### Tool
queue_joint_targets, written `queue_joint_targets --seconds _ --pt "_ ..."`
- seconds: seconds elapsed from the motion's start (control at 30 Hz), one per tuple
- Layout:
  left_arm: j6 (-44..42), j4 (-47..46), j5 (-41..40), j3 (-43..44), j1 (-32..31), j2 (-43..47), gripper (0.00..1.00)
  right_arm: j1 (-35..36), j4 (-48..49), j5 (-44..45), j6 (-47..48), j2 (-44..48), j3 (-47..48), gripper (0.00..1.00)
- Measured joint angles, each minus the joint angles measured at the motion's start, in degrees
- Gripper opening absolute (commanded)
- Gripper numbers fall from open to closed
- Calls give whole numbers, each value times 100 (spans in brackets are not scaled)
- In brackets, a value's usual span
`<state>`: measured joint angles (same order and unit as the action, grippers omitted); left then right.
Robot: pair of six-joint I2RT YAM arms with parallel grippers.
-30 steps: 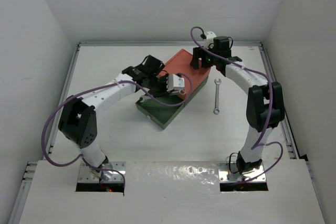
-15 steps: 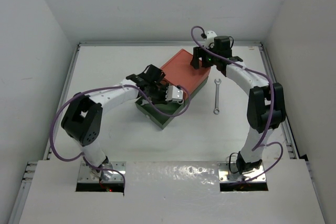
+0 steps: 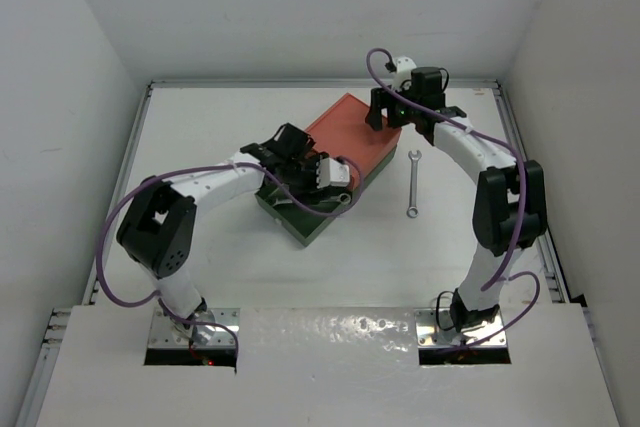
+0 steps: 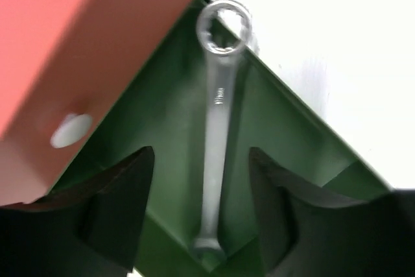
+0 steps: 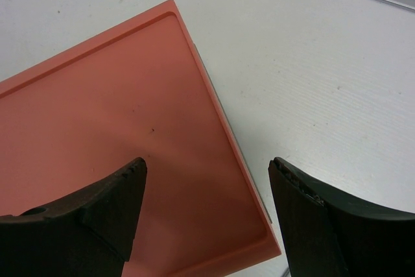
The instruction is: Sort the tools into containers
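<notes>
One silver wrench (image 4: 217, 115) lies loose inside the dark green box (image 4: 292, 134), its ring end up at the far corner. My left gripper (image 4: 201, 152) hangs open just above it, a finger on each side, touching nothing. The orange-red box (image 3: 350, 137) sits partly on top of the green box (image 3: 300, 222), its white knob (image 4: 70, 130) facing me. A second wrench (image 3: 412, 184) lies on the table to the right of the boxes. My right gripper (image 5: 207, 161) is open and empty over the orange-red box's (image 5: 117, 160) far corner. No black rod tools show.
Purple cables loop along both arms (image 3: 230, 182). A raised metal rim (image 3: 520, 147) borders the white table, with walls close on three sides. Bare table lies left of the boxes and in front of them.
My left gripper moved lower over the green box and opened; the wrench now lies free inside. The right arm has barely moved.
</notes>
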<state>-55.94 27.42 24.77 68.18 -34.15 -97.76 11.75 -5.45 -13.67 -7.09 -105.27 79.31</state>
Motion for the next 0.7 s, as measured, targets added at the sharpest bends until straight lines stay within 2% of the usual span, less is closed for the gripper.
queue_joint_targets --seconds 0.1,0.3,0.37,0.4,0.5,0.57,0.6,0.67,0.7 --pt "595 -22 -39 284 -2 -26 59 0 -72 0 24 11 0 76" --pt "2310 -70 179 1993 0 -184 56 -9 -334 50 20 186 37 75" --pt "2767 -177 315 2514 0 -170 45 -17 -466 125 -7 291 122 75" --pt "2876 -249 332 2653 0 -146 33 -33 -525 149 -28 350 181 73" --pt "2942 -262 151 2664 2 -39 21 -81 -732 166 -44 479 431 68" --pt "2953 -205 -37 2487 66 -17 22 -98 -852 160 -39 638 492 64" --pt "3010 -177 -63 2352 133 -17 28 -107 -946 153 -33 763 452 61" --pt "3202 -133 -61 2068 361 -15 33 -111 -946 179 -24 1154 98 55" --pt "3311 -116 -146 1956 522 -15 36 -111 -962 212 -42 1440 -181 47"
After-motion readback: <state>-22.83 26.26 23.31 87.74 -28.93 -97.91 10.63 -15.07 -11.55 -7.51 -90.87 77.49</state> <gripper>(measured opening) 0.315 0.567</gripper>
